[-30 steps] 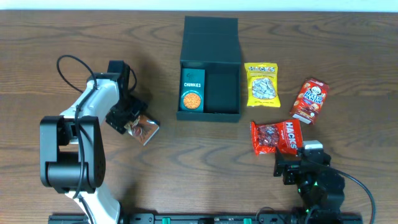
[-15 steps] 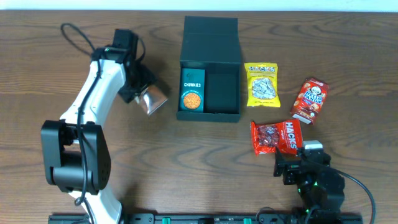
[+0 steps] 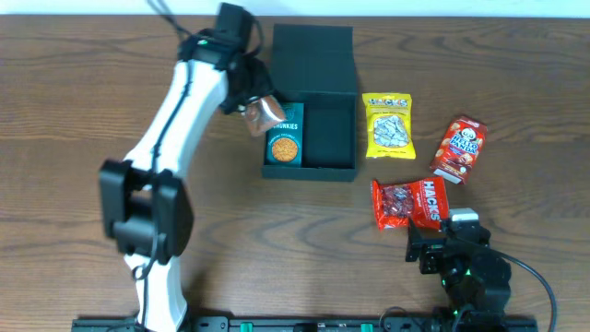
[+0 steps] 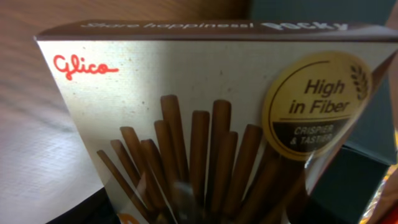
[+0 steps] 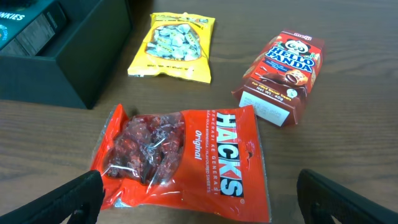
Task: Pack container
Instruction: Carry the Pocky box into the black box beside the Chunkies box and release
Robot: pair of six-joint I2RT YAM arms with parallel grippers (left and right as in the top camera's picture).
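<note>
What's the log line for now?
left jaws: gripping Pocky box over container edge | right jaws: open, by Hacks bag | packed: Chunkies box

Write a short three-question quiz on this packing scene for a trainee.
1. True or false: the right hand is open and empty.
2. What does the left hand hold? A a bottle; B a biscuit-stick box; C a spoon.
3. How many snack packs lie on the table right of the container?
Key: 1 true. 2 B. 3 three: the yellow bag, the panda box and the red candy bag.
</note>
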